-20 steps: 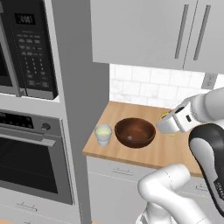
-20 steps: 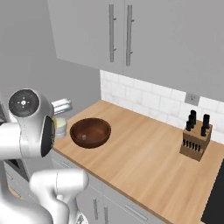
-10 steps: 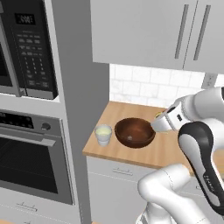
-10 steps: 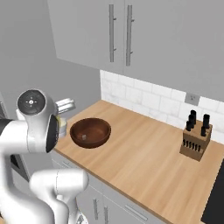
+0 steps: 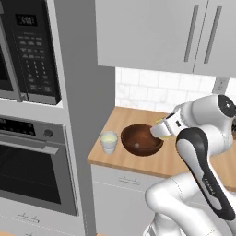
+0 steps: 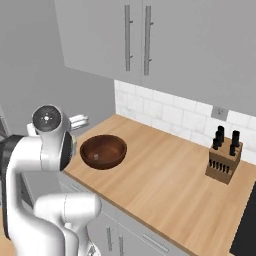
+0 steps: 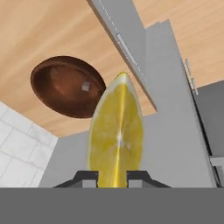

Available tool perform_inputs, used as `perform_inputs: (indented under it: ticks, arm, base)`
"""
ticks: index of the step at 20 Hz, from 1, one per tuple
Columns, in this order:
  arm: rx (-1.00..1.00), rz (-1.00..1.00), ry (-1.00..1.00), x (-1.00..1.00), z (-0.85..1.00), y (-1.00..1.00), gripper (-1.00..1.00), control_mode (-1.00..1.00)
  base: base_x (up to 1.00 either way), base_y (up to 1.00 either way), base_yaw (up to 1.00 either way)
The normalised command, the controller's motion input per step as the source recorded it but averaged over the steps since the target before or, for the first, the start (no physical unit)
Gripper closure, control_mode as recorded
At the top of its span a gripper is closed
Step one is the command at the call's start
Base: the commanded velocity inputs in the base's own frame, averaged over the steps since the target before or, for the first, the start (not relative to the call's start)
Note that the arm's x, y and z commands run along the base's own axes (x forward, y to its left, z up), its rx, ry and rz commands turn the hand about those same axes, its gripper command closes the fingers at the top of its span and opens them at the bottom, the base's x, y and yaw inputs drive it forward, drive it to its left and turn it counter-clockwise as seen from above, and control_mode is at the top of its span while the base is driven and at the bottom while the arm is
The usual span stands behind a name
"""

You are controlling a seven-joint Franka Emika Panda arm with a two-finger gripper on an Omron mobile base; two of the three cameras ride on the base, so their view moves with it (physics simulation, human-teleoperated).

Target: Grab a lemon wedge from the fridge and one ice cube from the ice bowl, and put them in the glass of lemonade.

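Observation:
My gripper (image 7: 112, 177) is shut on the lemon wedge (image 7: 116, 135), a bright yellow piece standing up between the fingers. In the left base view the gripper (image 5: 162, 130) hangs just above the right rim of the ice bowl (image 5: 141, 139), with a bit of yellow at its tip. The dark-brown ice bowl (image 7: 68, 92) holds one small ice cube (image 7: 86, 86); it also sits near the counter's front edge (image 6: 103, 151). The glass of lemonade (image 5: 109, 141) stands on the counter just left of the bowl. The fridge is out of view.
A black oven and microwave column (image 5: 27, 115) rises left of the wooden counter (image 6: 165, 185). A knife block (image 6: 224, 160) stands at the back right. Grey wall cabinets (image 5: 152, 32) hang over the counter, above a white tiled backsplash (image 6: 165, 112).
The arm has swung left with the lemon wedge, bringing the gripper from over the right part of the counter to the bowl's right rim. Bowl and glass have not moved.

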Motion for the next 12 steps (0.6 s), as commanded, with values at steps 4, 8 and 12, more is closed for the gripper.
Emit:
perform_inputs:
  ticks: [4,8,12]
  arm:
    - [0.13,0.00,0.00,0.28,-0.11,0.03,1.00,-1.00]
    - [0.12,0.00,0.00,0.32,-0.13,0.06,1.00,-1.00]
    - [0.09,0.00,0.00,0.32,-0.19,0.08,1.00,-1.00]
  base:
    - [0.00,0.00,0.00]
    - [0.00,0.00,0.00]
    - [0.00,0.00,0.00]
